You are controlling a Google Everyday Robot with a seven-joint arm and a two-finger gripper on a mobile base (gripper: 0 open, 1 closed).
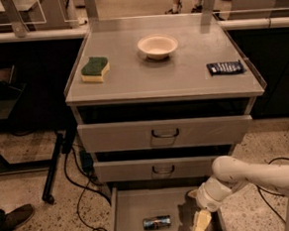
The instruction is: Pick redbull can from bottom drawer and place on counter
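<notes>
Can: the slim blue-and-silver metal redbull can [157,222] lies on its side in the open shallow grey bottom drawer [136,210], mid-front.
Gripper: the cream two-finger gripper [201,225] hangs over the drawer's right edge, apart from the can; it is open.

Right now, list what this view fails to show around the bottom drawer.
Camera view, bottom drawer: front end cut off by the frame's lower edge.
Camera view, gripper, right of the redbull can: hides the drawer floor beneath it.
Camera view, two upper drawers: contents hidden by their fronts.
</notes>
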